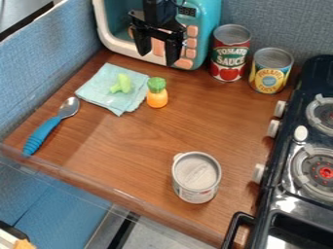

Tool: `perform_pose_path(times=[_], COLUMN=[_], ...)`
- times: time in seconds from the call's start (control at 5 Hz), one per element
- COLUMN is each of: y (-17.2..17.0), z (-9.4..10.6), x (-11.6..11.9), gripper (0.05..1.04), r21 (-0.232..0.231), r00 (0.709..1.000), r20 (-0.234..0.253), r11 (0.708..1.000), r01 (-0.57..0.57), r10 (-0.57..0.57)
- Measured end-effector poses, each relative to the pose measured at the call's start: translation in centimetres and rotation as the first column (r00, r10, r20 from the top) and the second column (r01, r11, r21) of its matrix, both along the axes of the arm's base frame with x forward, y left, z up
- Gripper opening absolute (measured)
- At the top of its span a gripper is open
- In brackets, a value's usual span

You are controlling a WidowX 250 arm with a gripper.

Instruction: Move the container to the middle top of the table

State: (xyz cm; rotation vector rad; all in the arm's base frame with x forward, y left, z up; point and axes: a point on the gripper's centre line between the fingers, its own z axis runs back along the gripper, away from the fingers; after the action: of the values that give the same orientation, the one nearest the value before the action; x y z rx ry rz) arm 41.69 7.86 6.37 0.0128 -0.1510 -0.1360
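Nr stove (311,135) on wood surface (123,141), 1 container (196,176), 2 cans (230,54) at back, gripper (157,58) by microwave (209,19), fingers apart, empty.

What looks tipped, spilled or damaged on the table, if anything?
Nothing stands out. The container, red can and yellow-labelled can all stand upright, with no visible spill or damage. The cloth has slightly uneven edges, but that seems harmless.

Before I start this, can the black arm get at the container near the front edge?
Probably yes: the pincer hangs open by the microwave and nothing covers or crowds the container. The low orange toy near the way looks easy to clear.
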Motion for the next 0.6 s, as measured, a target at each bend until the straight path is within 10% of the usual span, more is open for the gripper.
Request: perform_pose_path(times=[0.4,0.6], y=[-0.6,-1.3], z=[-2.8,-0.3], x=[-3.9,-7.5], gripper=[0.999,0.999], r21=[0.018,0.027], r00=[0.997,1.000], r20=[-0.071,-0.007], r11=[1.000,1.000], r01=[-0.002,-0.013], r10=[0.003,0.013])
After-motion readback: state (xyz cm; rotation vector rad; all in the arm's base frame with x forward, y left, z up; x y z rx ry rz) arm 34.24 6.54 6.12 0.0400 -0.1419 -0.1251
